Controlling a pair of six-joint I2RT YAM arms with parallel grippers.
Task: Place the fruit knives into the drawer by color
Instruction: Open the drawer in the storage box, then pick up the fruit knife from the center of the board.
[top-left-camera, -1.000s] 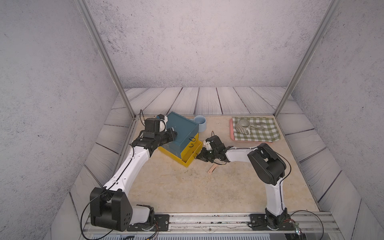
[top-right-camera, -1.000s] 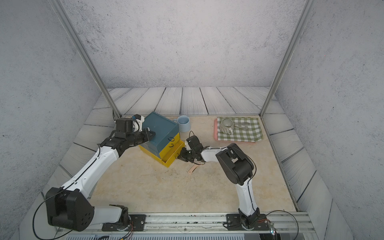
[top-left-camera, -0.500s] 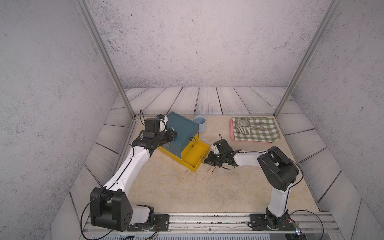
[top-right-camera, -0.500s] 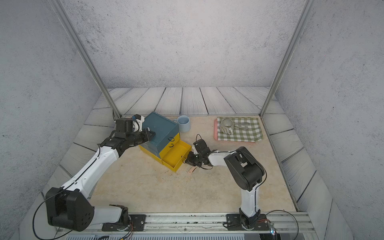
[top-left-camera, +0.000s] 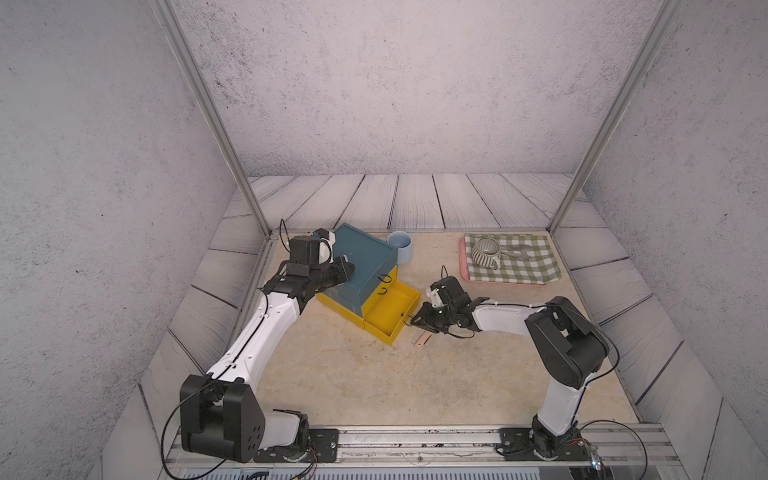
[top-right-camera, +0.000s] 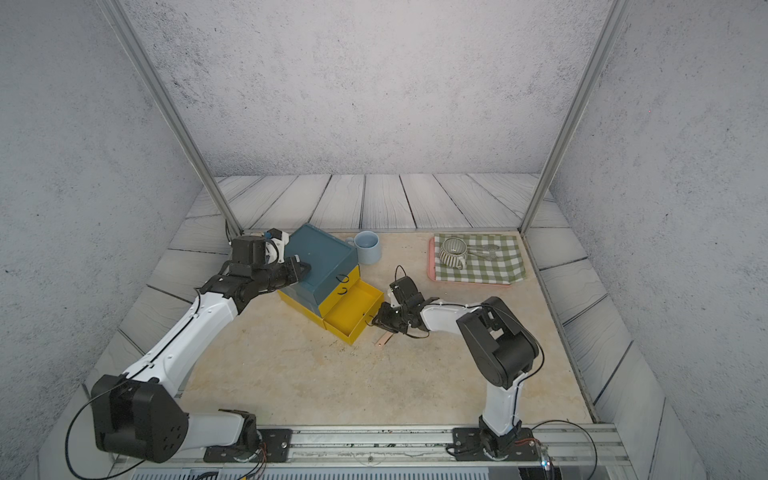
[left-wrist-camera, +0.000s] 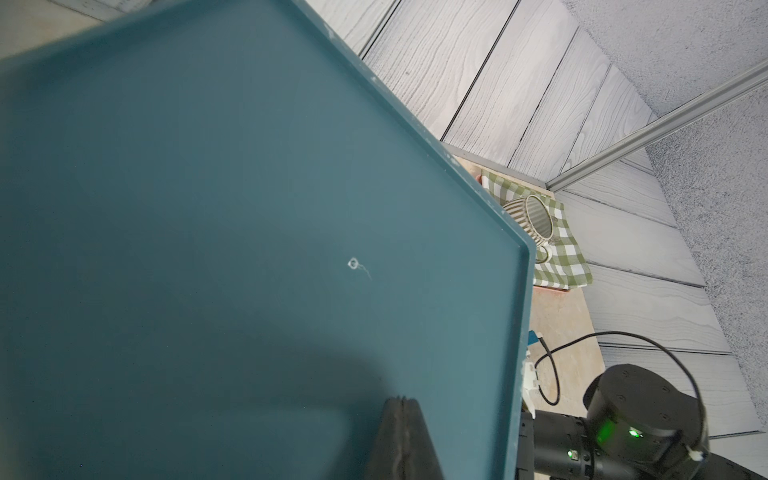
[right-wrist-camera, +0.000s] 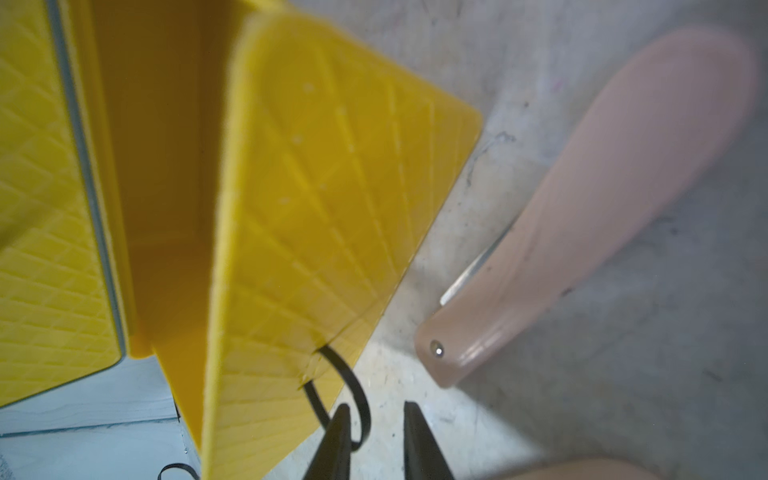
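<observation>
The drawer is a chest with a dark teal top over two yellow tiers. Its bottom yellow tier stands pulled out and looks empty. My right gripper is at that tier's front, jaws slightly open. The black ring pull lies loose against one finger. One peach-pink fruit knife lies on the table just beside this gripper. My left gripper is shut, tips resting on the teal top.
A pale blue cup stands just behind the chest. At the back right a pink tray carries a green checked cloth, a striped mug and a metal utensil.
My right gripper drew the bottom yellow tier out of the chest toward the front right, then parted its jaws off the ring pull. The left arm stayed on the teal top.
</observation>
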